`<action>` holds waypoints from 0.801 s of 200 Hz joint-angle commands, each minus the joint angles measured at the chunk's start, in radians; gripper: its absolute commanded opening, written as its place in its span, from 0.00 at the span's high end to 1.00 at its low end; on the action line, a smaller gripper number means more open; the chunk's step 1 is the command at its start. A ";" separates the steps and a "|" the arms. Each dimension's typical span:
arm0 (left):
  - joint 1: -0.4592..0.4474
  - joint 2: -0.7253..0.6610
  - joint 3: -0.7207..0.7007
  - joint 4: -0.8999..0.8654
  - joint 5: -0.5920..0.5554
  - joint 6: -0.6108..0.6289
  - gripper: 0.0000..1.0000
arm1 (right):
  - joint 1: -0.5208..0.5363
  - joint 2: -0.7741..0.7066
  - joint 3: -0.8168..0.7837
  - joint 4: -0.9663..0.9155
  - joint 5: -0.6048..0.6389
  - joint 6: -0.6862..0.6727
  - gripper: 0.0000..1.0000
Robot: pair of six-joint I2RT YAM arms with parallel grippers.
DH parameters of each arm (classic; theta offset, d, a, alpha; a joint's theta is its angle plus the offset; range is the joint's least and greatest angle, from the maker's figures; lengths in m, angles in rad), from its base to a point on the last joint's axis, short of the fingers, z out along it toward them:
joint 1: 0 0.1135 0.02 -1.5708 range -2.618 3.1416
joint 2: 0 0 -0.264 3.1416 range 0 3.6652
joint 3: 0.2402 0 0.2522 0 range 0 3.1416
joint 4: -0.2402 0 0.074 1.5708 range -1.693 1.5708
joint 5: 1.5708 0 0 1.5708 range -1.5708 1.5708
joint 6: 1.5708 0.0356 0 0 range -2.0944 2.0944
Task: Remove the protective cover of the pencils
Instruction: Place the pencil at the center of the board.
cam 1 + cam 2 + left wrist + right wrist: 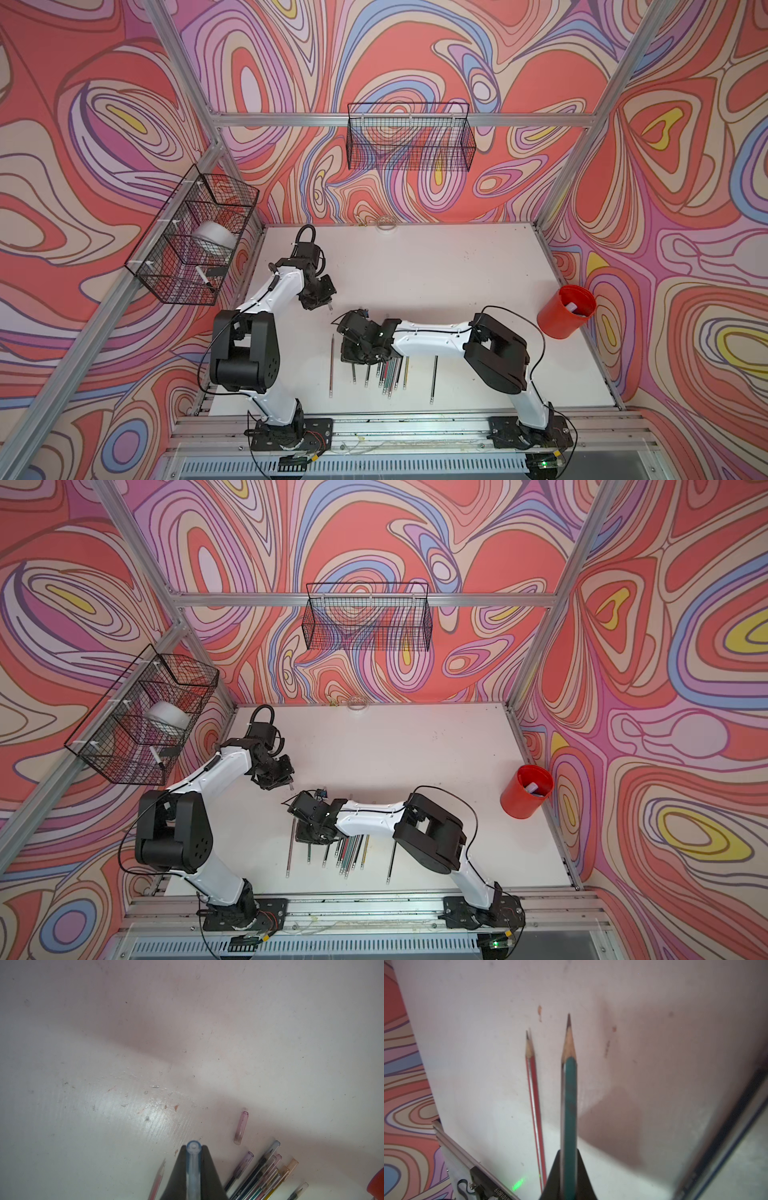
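Red cup (pixel 557 326): upright near the surface's (pixel 436 270) right edge.
Back basket (pixel 409 143): black wire, on far wall.
Side basket (pixel 164 268): holds white marker (pixel 205 278), white round object (pixel 214 237).

From high up, the 2 top views look steeply down on the whole table (pixel 436 266), almost identically; the wrist views look close along the left gripper (pixel 193 1148) and right gripper (pixel 568 1151), low over it; both show 1 red pencil (pixel 534 1095).
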 commanded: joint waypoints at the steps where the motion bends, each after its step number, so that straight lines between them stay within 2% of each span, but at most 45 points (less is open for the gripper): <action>1: 0.001 0.027 -0.015 0.008 -0.014 -0.024 1.00 | 0.014 0.026 0.039 -0.095 0.029 0.035 1.00; 55: -0.003 0.061 -0.003 -0.009 -0.031 -0.020 1.00 | 0.017 0.060 0.082 -0.150 0.019 0.030 0.99; 129: -0.039 0.106 -0.005 -0.033 -0.066 -0.012 1.00 | 0.026 0.089 0.105 -0.170 -0.006 0.034 0.89; 160: -0.048 0.128 -0.009 -0.038 -0.089 -0.007 1.00 | 0.029 0.090 0.108 -0.172 -0.004 0.033 0.80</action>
